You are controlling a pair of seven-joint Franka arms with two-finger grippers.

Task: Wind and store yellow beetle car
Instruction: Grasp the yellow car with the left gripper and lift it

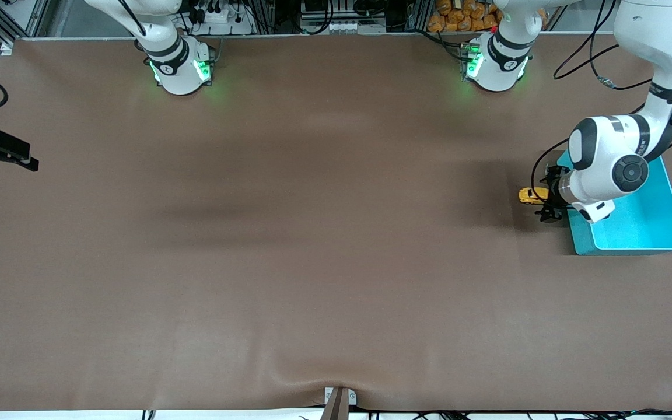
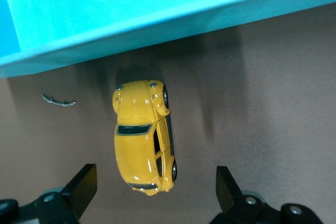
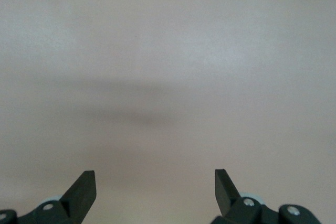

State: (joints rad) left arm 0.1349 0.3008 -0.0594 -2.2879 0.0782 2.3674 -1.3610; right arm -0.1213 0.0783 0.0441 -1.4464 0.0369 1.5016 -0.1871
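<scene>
The yellow beetle car (image 1: 528, 195) (image 2: 143, 140) stands on its wheels on the brown table, right beside the turquoise bin (image 1: 657, 233) (image 2: 131, 3), on the side toward the right arm's end. My left gripper (image 1: 549, 201) (image 2: 155, 178) hangs low over the car and is open. One end of the car reaches in between the fingers (image 2: 84, 182) without touching them. My right gripper (image 1: 0, 160) (image 3: 155, 179) waits open at the right arm's end of the table, over bare tabletop, with nothing between its fingers.
A small thin grey piece (image 2: 59, 100) lies on the table next to the car and close to the bin's wall. The left arm's white wrist (image 1: 604, 166) covers part of the bin. The brown mat (image 1: 312, 233) stretches between the two arms.
</scene>
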